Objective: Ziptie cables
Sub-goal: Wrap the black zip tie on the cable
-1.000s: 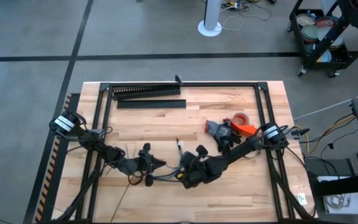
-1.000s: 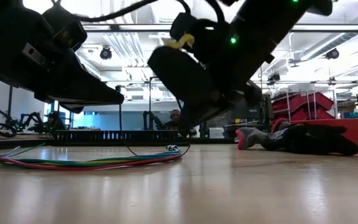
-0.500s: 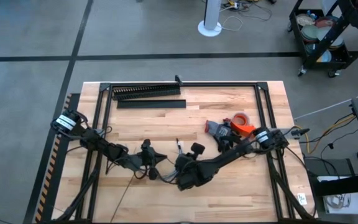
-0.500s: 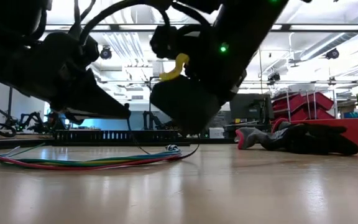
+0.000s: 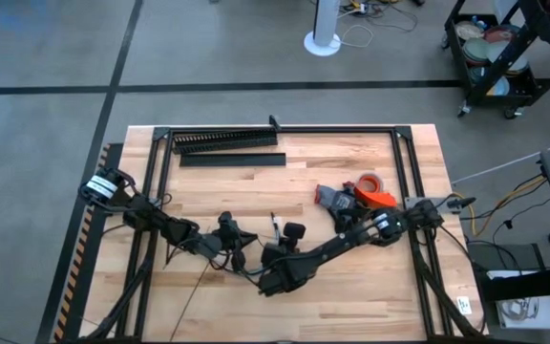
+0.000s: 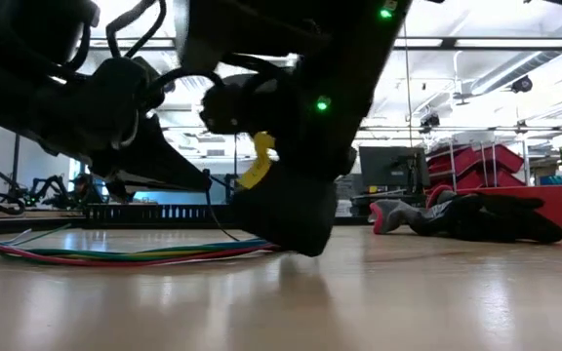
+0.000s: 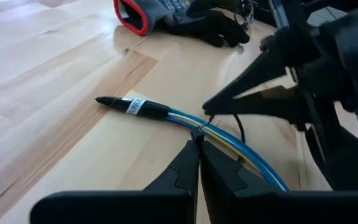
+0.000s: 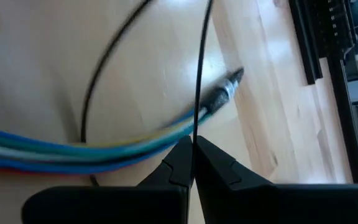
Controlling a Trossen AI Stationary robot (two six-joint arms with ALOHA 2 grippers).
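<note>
Both dark robot arms lean in low over the middle of the pale wooden table [image 5: 351, 162], near its front edge, and their tips almost meet.

The left gripper [image 7: 199, 142] has its two pointed black fingers pressed tight together. Their tips sit right at the bundle of thin cables [image 7: 229, 144], blue, yellow and pale ones lying side by side, with a dark end that wears a white label. A tiny dark bit shows at the tips, but I cannot tell if the fingers really pinch it.

The right gripper [image 8: 193, 149] is pinched closed on a thin black ziptie [image 8: 199, 74], a stiff dark strip that runs straight away from its fingertips, over the cables. From the left wrist camera this gripper's fingers sit just beyond the cables, close to the left one's tips.

From table height the cables [image 6: 135, 255] lie flat on the wood, coloured red, green and blue, running under both arms.

Farther back lie a long black comb-toothed plastic duct [image 5: 225, 140] and a flat black bar [image 5: 232, 160] beside it. Off to the right are a grey and black work glove [image 5: 337, 201] and an orange roll of tape [image 5: 370, 183].
</note>
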